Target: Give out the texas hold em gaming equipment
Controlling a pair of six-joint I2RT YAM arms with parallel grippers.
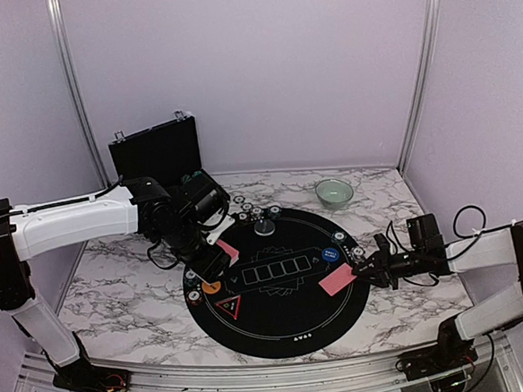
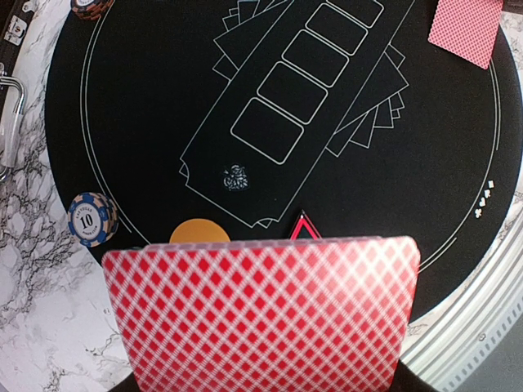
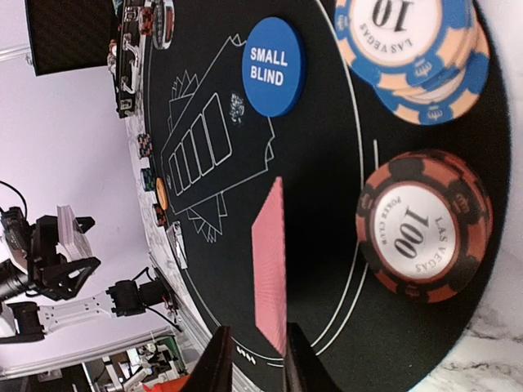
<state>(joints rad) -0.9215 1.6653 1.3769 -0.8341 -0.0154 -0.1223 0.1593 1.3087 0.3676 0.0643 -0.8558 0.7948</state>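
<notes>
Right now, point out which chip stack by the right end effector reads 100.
The orange-and-black stack, lower in the right wrist view, beside the red-backed card. The blue-and-peach stack above it reads 10.

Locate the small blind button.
In the top view the blue small blind button lies on the right side of the black mat, just inside its rim, beyond the red-backed card and beside the blue-and-peach chip stack.
</notes>
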